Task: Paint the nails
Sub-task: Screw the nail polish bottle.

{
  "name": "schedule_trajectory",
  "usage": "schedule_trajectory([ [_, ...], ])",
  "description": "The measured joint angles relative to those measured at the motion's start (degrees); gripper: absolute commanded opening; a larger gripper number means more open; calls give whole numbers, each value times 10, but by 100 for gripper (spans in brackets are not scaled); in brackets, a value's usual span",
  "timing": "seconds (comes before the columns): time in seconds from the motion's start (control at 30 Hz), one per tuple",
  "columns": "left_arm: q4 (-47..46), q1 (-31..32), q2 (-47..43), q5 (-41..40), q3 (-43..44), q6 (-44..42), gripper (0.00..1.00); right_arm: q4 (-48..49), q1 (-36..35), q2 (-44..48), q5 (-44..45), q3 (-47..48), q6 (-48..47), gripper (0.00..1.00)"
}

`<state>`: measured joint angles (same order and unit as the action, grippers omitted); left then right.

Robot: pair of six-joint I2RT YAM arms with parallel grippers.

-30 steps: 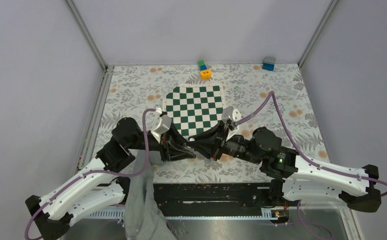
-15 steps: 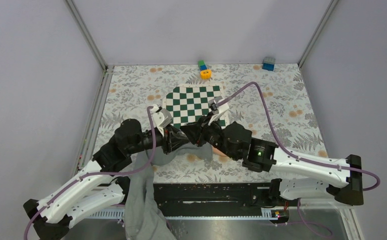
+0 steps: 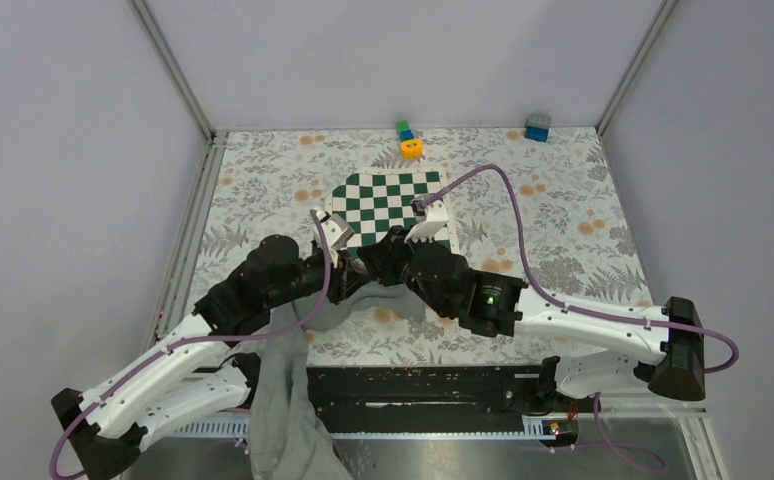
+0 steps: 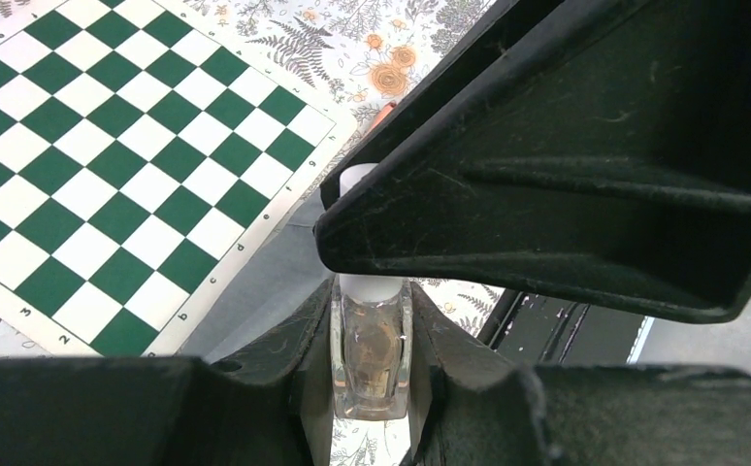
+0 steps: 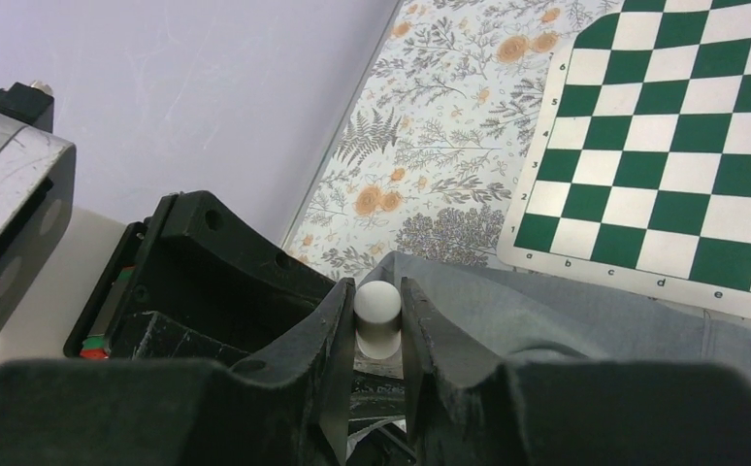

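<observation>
Robot test cell in a lab, not a home. Enclosed by plain grey panels [image 3: 63, 150] on metal posts [image 3: 173, 70] around the chessboard [image 3: 391, 210]. Floral-covered table [image 3: 583, 200] beneath the chessboard; toy blocks [image 3: 537, 127] and yellow ring [image 3: 412, 148] behind it; cabled left arm [image 3: 163, 370] and right arm [image 3: 583, 320] bolted in front.

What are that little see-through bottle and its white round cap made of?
The small clear square bottle looks like glass: thick, transparent walls with bright glints. Its white rounded cap seems to be matte plastic, since it is smooth, opaque and not shiny.
</observation>
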<state>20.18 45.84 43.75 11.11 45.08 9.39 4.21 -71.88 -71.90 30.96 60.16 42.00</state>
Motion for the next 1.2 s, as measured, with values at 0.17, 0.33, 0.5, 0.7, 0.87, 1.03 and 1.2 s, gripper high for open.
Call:
schedule_trajectory([
  [0.17, -8, -3, 6, -1, 6, -2, 0, 0, -5, 8, -5, -2, -2, 64],
  [0.33, -23, -11, 7, 21, 13, -5, 0, -1, -11, 55, -4, -8, -18, 77],
  [0.5, -49, -11, 5, 71, 17, -11, 0, -4, -16, 130, 21, -24, -56, 82],
  [0.7, -95, -12, -3, 215, 17, -13, 0, 96, -16, 241, -21, -127, -162, 87],
  [0.87, -177, -12, 3, 372, 17, 35, 0, 222, -16, 296, -160, -218, -239, 89],
  [1.03, -295, -10, 28, 491, 7, 122, 0, 282, -16, 292, -302, -218, -278, 86],
  [1.2, -344, -2, 38, 539, 0, 166, 0, 314, -16, 268, -392, -195, -289, 79],
])
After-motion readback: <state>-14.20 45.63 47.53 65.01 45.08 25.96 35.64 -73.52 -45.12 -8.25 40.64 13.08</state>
